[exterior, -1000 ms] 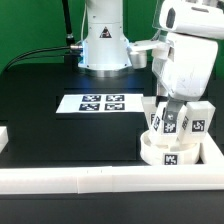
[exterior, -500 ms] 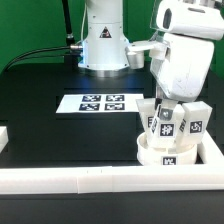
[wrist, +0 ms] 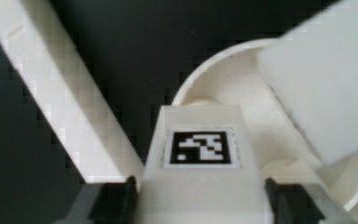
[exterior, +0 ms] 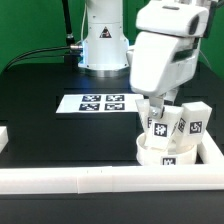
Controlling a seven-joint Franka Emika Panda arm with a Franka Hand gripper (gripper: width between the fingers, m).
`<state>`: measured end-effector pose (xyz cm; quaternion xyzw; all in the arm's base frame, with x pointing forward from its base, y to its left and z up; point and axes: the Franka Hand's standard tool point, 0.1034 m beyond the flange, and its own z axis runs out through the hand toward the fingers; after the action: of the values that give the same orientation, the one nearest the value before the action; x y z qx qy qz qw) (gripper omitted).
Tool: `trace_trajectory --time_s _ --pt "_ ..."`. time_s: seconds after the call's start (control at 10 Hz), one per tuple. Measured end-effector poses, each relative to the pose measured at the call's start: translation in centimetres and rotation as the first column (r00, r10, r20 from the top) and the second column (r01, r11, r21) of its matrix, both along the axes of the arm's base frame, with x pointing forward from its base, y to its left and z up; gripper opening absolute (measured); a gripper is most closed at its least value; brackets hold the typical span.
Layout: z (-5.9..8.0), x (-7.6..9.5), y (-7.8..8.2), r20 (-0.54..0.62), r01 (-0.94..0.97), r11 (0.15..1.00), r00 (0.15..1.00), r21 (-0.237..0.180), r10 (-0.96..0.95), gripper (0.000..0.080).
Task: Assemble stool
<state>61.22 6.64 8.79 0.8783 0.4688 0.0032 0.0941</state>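
The claw (exterior: pixel 156 112) hangs at about four o'clock in the exterior view, its fingers (wrist: pixel 105 200) set either side of a tagged leg (exterior: pixel 157 130); in the wrist view the leg (wrist: pixel 201 148) fills the gap between them, so the claw appears to be pinching it, though the contact itself sits at the frame's edge. That leg stands upright on the seat disc (exterior: pixel 150 154), whose curved rim (wrist: pixel 220 75) shows just beyond the leg in the wrist view. Two more tagged legs (exterior: pixel 192 122) stand upright on the disc close beside the held one, one at three o'clock of it and the other behind it to the left. The disc rests on the black bench (exterior: pixel 40 95), tucked near the corner of the white border rails (exterior: pixel 90 179). The marker board (exterior: pixel 100 102) lies flat at ten o'clock of the disc, apart from it.
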Motion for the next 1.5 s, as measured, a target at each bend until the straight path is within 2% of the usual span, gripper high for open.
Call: trace_trajectory --time_s 0.2,0.4,0.7,0.9,1.0,1.1,1.2,1.4,1.5 --pt "0.0 0.0 0.1 0.031 0.222 0.975 0.974 0.034 -0.223 0.0338" --pt "0.0 -0.1 0.7 0.056 0.510 0.855 0.855 0.089 -0.516 0.0338" --pt "0.0 -0.1 0.7 0.061 0.623 0.774 0.773 0.113 -0.631 0.0338" --pt "0.0 -0.1 0.8 0.064 0.724 0.676 0.674 0.137 -0.736 0.0338" --pt "0.0 -0.1 0.8 0.065 0.739 0.658 0.657 0.141 -0.752 0.0338" --pt "0.0 -0.2 0.9 0.041 0.848 0.496 0.498 0.186 -0.866 0.0338" --pt "-0.1 -0.2 1.1 0.033 0.884 0.418 0.421 0.210 -0.907 0.0338" --pt "-0.1 -0.2 1.2 -0.001 0.951 0.183 0.189 0.249 -0.982 0.0338" --pt "-0.1 -0.1 1.3 -0.012 0.961 0.097 0.103 0.259 -0.995 0.0338"
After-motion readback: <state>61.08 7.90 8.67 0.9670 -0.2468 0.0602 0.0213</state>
